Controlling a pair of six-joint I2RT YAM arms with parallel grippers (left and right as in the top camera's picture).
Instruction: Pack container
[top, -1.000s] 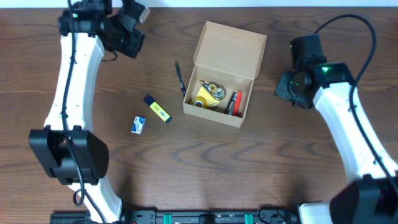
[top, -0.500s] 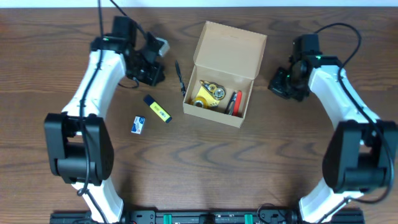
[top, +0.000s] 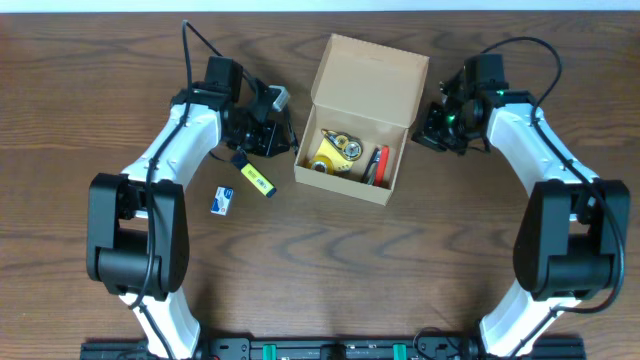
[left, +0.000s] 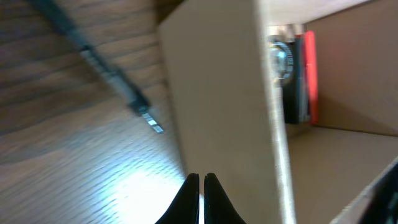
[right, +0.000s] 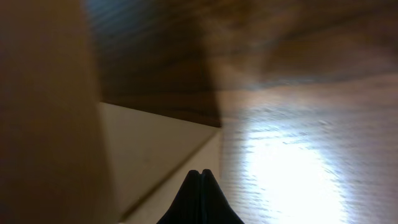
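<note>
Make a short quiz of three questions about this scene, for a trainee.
1. True or false: the lid of the box is shut.
2. Which thing lies outside the box? A) scissors B) highlighter C) stapler
3. Fill in: the left fingers and the right fingers are both ____.

Key: 1 false, the lid stands open; 2 B; 3 shut.
</note>
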